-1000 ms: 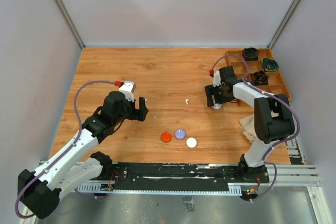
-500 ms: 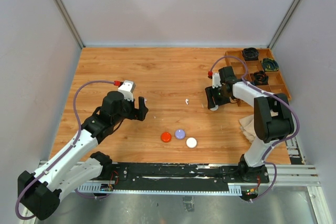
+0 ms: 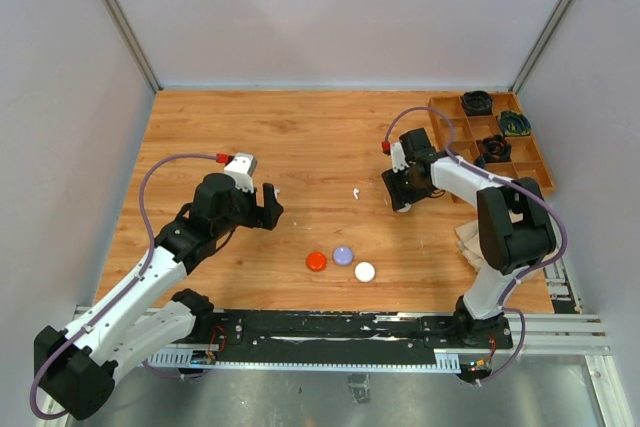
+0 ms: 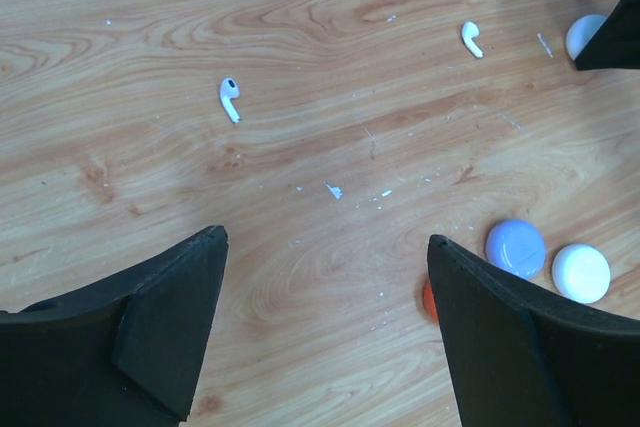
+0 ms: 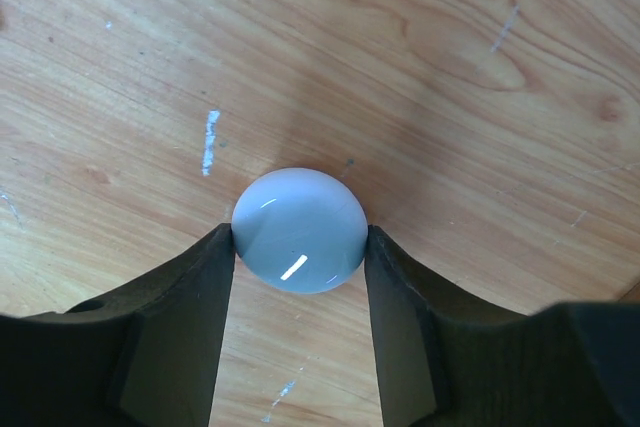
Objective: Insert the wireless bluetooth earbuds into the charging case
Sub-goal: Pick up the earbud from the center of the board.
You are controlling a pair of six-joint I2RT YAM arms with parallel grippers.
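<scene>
Out on the middle of the wooden table [image 3: 300, 137] lie two white earbuds, both loose on the boards. One earbud [image 4: 230, 99] sits just ahead of the left arm's fingers, and the other earbud [image 4: 471, 39] lies further right, roughly midway between the two arms. Neither is touched by anything.

To their right the right gripper [image 5: 298, 237] is pointed down at the table, with its fingers pressed against both sides of a glossy pale round pod [image 5: 300, 222]. I can't tell whether the pod is resting on the wood or is just off it.

On the left, the left gripper [image 4: 320, 277] hangs over bare wood with its jaws spread wide and nothing between them.

Nearer the front edge, three small round pucks sit close together. The red puck [image 3: 316, 261] is leftmost, the lilac puck [image 3: 343, 256] is beside it, and the white puck [image 3: 365, 271] is just right of that.

At the far right corner is a wooden compartment tray [image 3: 450, 112] with dark items in some sections. A pale cloth [image 3: 470, 242] lies by the right arm.
</scene>
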